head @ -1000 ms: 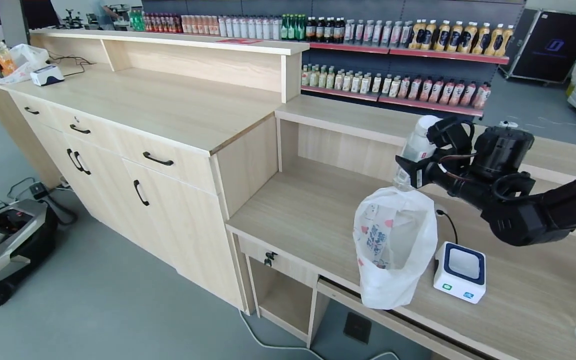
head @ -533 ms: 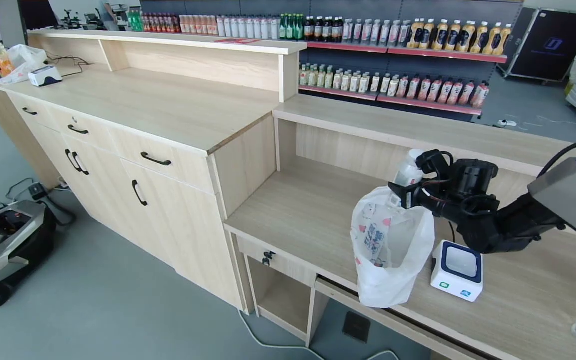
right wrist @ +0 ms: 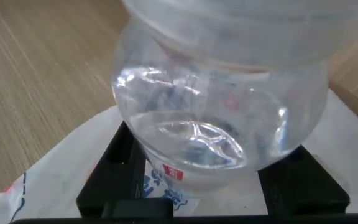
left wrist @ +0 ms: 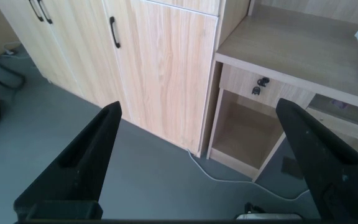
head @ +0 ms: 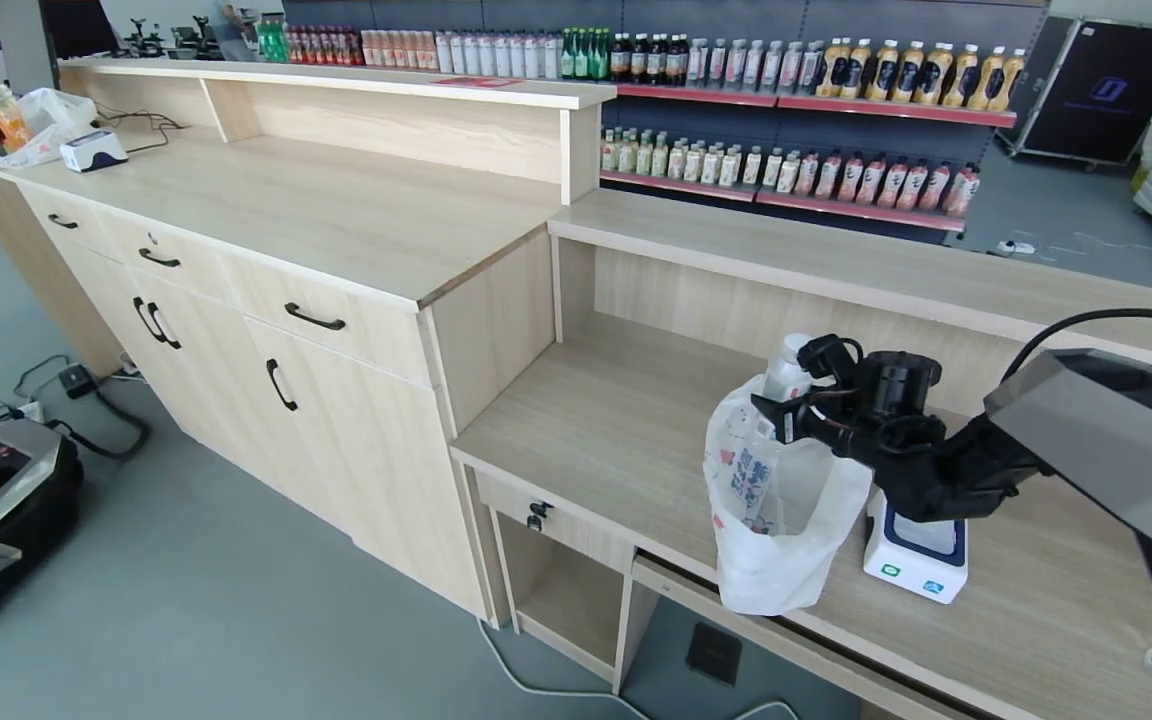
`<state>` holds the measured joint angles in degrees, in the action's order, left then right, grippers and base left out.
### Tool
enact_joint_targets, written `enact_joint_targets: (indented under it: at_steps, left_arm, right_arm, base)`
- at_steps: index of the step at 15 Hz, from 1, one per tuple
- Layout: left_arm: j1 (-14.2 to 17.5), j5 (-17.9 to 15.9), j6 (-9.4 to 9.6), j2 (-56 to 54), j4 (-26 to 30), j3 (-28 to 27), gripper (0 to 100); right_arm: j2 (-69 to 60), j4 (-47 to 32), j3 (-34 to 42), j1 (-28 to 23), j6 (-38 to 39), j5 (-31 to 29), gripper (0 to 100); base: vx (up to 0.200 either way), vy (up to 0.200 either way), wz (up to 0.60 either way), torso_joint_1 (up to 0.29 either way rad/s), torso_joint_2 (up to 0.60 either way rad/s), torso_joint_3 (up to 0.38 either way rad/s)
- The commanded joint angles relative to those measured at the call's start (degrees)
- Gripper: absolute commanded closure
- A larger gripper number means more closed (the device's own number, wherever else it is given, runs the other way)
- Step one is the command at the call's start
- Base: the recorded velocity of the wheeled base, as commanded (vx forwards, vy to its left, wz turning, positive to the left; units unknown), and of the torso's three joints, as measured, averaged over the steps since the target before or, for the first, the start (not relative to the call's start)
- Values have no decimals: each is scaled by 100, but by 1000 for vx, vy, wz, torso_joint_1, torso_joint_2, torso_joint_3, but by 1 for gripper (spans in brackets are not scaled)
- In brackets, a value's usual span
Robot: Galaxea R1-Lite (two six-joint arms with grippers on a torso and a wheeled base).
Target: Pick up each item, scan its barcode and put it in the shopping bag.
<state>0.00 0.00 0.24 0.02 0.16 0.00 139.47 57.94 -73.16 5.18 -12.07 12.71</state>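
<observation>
Clear bottle [head: 784, 368] upright at shopping bag [head: 776, 540] mouth, clamped in right end effector [head: 792, 392]. White scanner [head: 921, 572] just beside bag on tabletop [head: 616, 420], partly hidden by arm. Left end effector [left wrist: 197, 163] spread apart above floor [left wrist: 135, 155].

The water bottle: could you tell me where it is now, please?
Head view, right side: the water bottle sits in the right gripper, its lower end at the shopping bag mouth, beside the scanner.
</observation>
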Motion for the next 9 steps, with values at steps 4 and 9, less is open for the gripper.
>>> enact_joint_targets:
  at_steps: [4, 9]
  left_arm:
    - [0, 0, 2, -2, 2, 0, 0]
    - [0, 0, 2, -2, 2, 0, 0]
  right_arm:
    - [370, 7, -76, -8, -15, 38, 100]
    - [467, 15, -50, -70, -59, 38, 100]
  base:
    - [0, 0, 0, 0, 0, 0]
    - [0, 0, 0, 0, 0, 0]
